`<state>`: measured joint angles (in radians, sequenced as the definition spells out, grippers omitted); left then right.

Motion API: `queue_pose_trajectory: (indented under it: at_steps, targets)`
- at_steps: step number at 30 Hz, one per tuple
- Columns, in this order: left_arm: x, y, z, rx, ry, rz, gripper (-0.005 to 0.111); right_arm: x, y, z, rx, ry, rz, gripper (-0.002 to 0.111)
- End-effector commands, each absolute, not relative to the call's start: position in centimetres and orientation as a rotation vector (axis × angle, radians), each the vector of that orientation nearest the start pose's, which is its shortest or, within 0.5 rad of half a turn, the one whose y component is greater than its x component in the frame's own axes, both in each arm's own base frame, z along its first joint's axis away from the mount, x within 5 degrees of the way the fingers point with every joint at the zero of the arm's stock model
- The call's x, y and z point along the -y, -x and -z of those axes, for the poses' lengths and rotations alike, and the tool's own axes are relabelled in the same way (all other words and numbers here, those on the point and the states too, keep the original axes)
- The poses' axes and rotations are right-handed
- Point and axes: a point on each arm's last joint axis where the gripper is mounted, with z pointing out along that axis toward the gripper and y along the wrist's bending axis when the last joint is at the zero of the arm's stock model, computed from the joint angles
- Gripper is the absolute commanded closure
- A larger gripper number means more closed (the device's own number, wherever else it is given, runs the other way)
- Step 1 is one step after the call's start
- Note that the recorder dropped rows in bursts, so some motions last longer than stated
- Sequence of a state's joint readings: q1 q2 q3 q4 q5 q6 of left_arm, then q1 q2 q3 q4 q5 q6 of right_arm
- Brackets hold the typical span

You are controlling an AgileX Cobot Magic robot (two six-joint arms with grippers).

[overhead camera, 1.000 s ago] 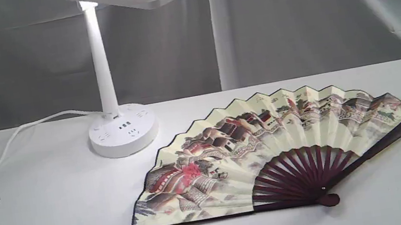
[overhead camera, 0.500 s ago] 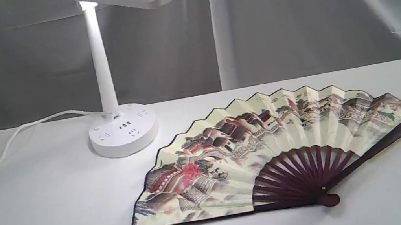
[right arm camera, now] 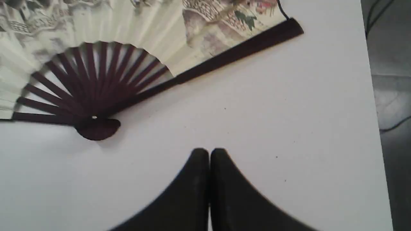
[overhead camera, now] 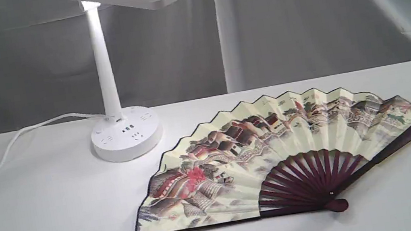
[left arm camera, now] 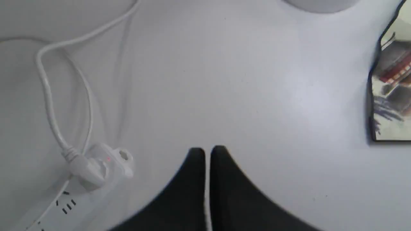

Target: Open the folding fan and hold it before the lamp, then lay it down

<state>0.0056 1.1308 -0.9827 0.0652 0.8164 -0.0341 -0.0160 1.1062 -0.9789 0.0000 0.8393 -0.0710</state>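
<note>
The folding fan [overhead camera: 261, 160] lies spread open and flat on the white table [overhead camera: 42, 221], painted side up, its maroon pivot toward the front. The lamp [overhead camera: 118, 104] stands lit behind and to the left of it. Neither gripper shows in the exterior view. My left gripper [left arm camera: 207, 151] is shut with nothing in it, above bare table, with one corner of the fan [left arm camera: 390, 96] well off to its side. My right gripper [right arm camera: 209, 152] is also shut and empty, hovering over the table a short way from the fan's ribs [right arm camera: 90, 93] and dark guard [right arm camera: 237, 53].
The lamp's white cord [overhead camera: 11, 148] trails off to the left; in the left wrist view it ends in a plug [left arm camera: 96, 163] on a white power strip [left arm camera: 48, 208]. The table's right edge [right arm camera: 374, 96] runs close to my right gripper. A grey curtain hangs behind.
Both grippers have pulled back out of the exterior view, the left one off the left edge and the right one off the right edge. The fan stays flat where it lay.
</note>
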Motion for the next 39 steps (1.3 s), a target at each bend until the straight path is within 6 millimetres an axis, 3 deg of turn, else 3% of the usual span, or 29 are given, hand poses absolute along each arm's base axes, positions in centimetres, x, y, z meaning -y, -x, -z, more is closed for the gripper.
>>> queue_pose_trajectory:
  at_steps: [1,11,18,27,39]
  targets:
    - [-0.4,-20.7,-35.2,-2.353,0.033,-0.046,0.107,-0.1,-19.8,-35.1,-2.37,0.114,0.047,0.108]
    - [-0.1,-13.6,-39.9,-2.077,0.05,0.02,0.107,-0.1,-15.2,-38.4,-2.184,0.1,0.054,0.108]
    - [0.0,-7.7,-42.1,-1.874,0.049,0.042,0.107,0.1,-10.4,-40.3,-2.047,0.091,0.07,0.108]
    - [0.0,-0.5,-42.6,-1.685,0.043,0.038,0.107,1.3,-3.1,-41.1,-1.914,0.005,0.193,0.108]
    - [0.1,6.0,-42.0,-1.47,0.036,0.052,0.107,1.5,6.0,-40.2,-1.649,-0.01,0.214,0.108]
